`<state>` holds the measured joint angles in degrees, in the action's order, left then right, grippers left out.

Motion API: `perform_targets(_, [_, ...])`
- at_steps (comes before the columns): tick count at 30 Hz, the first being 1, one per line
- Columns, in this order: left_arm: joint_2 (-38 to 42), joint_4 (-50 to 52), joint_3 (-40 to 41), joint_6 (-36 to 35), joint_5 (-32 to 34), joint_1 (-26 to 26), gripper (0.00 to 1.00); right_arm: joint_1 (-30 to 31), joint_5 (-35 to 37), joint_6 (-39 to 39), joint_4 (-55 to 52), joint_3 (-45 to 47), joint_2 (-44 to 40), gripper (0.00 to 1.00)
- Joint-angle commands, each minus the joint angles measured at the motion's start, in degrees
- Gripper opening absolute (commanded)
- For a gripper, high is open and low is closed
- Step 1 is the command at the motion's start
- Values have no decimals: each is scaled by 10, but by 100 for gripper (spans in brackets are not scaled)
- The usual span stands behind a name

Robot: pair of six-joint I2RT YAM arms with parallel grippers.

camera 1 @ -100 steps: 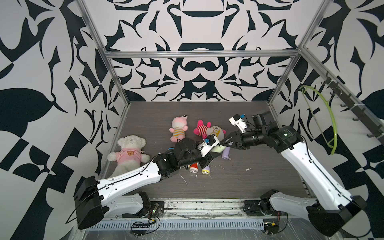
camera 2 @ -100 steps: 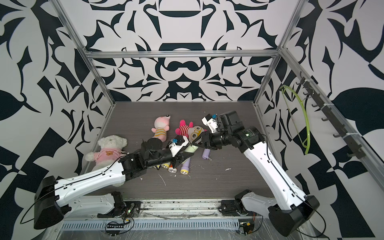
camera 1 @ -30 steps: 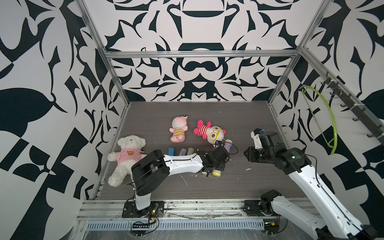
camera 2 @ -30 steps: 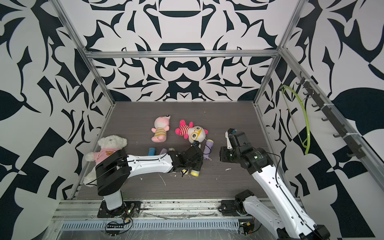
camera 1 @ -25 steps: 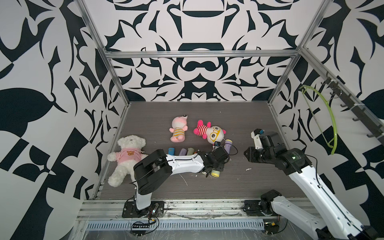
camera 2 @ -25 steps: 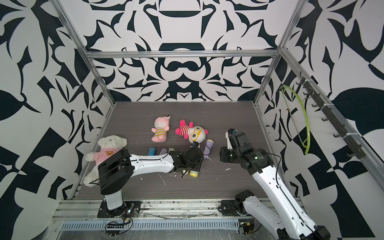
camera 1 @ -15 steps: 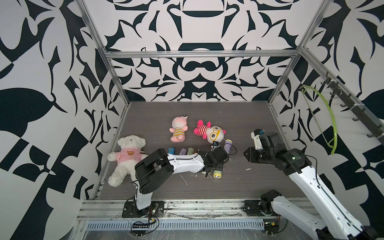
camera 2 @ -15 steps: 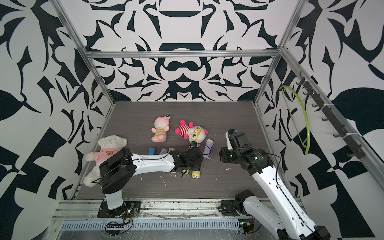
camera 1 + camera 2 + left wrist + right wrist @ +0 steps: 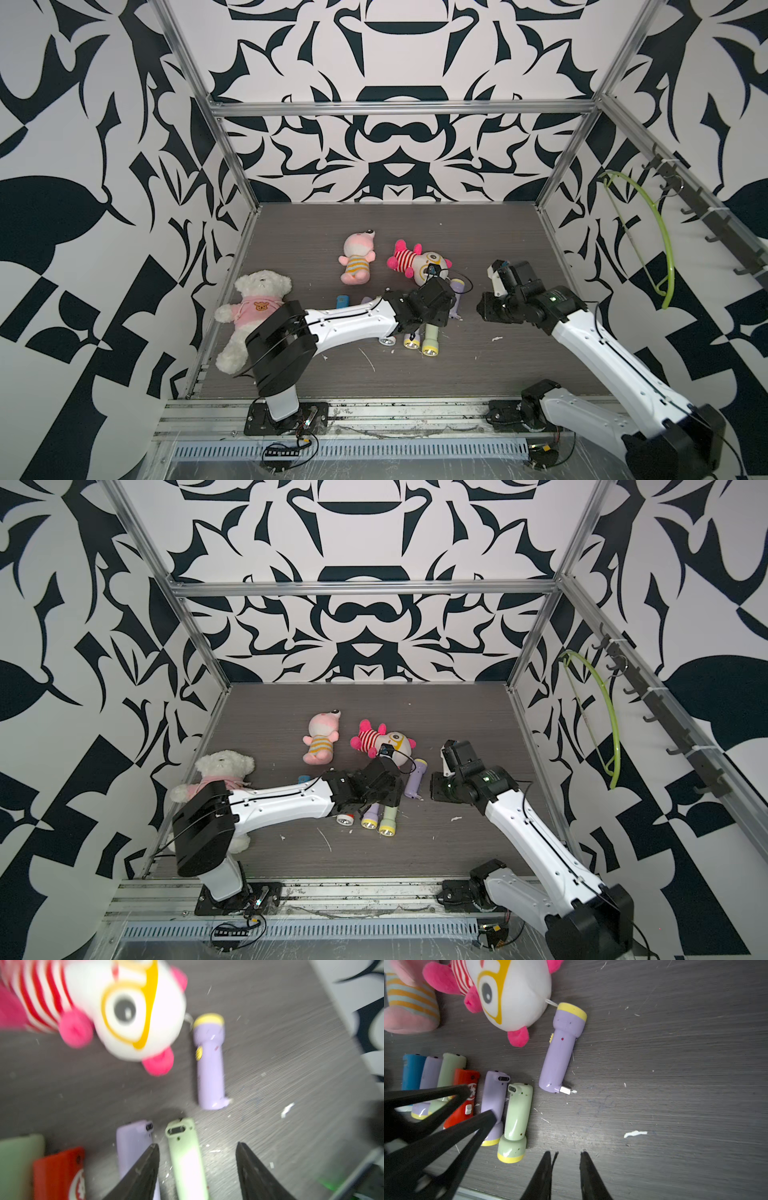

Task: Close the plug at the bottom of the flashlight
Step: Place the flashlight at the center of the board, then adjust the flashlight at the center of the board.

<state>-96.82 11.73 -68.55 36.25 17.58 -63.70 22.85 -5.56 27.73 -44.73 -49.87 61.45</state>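
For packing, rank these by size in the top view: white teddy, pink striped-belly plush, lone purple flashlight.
Largest: white teddy
Middle: pink striped-belly plush
Smallest: lone purple flashlight, partly hidden yet clearly smallest

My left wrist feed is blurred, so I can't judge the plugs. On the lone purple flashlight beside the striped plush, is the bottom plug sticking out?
Observer: Yes. The right wrist view shows the lone purple flashlight with its metal plug sticking out sideways at the bottom.
Operator: Where is the right gripper?
Observer: The right gripper is open, holding nothing, clear of that flashlight.
Operator: How many flashlights in the row?
Observer: Six, side by side; your view misses the blue one at the far end.
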Motion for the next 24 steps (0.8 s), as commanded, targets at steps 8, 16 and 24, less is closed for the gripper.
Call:
perform_targets(8, [178, -104, 136, -59, 27, 20, 64, 124, 48, 26, 140, -64, 229, 7])
perform_targets(16, [273, -104, 190, -71, 54, 26, 64, 124, 52, 40, 188, -90, 331, 6])
perform_targets(24, [268, -103, 193, -77, 49, 31, 65, 95, 110, 51, 178, -74, 349, 3])
